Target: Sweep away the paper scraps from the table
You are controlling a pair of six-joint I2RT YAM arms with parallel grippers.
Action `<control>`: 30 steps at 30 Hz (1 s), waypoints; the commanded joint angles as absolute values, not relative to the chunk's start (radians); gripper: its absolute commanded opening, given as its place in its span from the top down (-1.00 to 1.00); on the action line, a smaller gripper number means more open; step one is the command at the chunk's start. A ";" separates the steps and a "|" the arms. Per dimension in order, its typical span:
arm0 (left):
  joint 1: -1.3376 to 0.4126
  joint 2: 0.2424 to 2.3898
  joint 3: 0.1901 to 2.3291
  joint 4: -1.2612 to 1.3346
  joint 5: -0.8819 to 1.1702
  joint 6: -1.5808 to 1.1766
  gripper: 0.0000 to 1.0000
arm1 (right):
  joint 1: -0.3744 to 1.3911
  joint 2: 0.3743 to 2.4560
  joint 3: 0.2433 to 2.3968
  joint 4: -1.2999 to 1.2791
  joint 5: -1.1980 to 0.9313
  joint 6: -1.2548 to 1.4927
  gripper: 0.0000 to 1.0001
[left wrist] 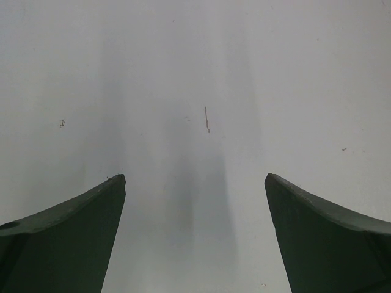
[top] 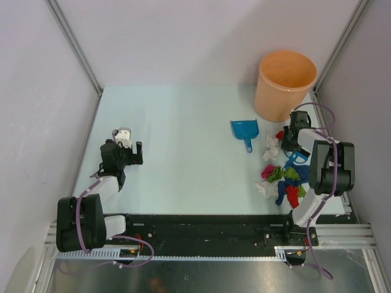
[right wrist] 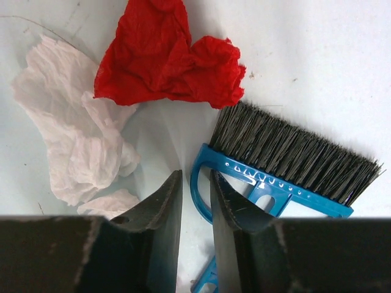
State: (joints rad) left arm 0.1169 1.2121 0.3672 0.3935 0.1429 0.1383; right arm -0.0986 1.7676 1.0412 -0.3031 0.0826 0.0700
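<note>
— Where are we with the sweeping?

— Barely started, I'd say. The paper scraps (top: 276, 174) all lie on the table (top: 183, 152), in a loose cluster on the near side of the orange bin (top: 287, 85): green, pink, red and white wads.

— Anything in the dustpan?

— Nothing that I can see. The dustpan (top: 245, 129) lies flat, just near-left of the bin, a little apart from the scraps.

— And the bin itself?

— No paper shows in the part of it I can see.

— What is the right arm up to?

— The right gripper (right wrist: 197, 174) is down low, close to the bin's near side. Its jaws are drawn almost together, and a bit of blue handle shows low in the slit, so it looks clamped on the brush (right wrist: 287, 162). The bristles point toward a red scrap (right wrist: 165, 58), nearly touching it, with a white scrap (right wrist: 73, 140) alongside.

— And the left one?

— The left gripper (left wrist: 195, 180) hovers far to the left of the bin, jaws spread wide, holding nothing, with bare table under it.

— So what remains?

— Nearly all of it, by my reckoning: gather the wads toward the dustpan, lift them, tip them out. Someone has to steady that pan, and the left arm seems the likely one.
</note>
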 commanded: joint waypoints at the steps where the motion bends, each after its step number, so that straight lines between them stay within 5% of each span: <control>1: 0.130 1.215 0.405 0.407 0.163 0.110 -1.00 | -0.103 1.828 1.049 -0.327 0.106 0.061 0.49; 9: 0.132 1.215 0.407 0.405 0.170 0.110 -0.99 | -0.103 1.790 1.049 -0.318 0.167 0.049 1.00; 25: 0.135 1.232 0.417 0.399 0.196 0.120 -0.99 | -0.098 1.380 1.026 -0.305 0.193 0.204 1.00; 30: 0.138 1.255 0.474 0.324 0.358 0.178 -1.00 | -0.097 1.217 0.997 -0.247 0.193 0.339 1.00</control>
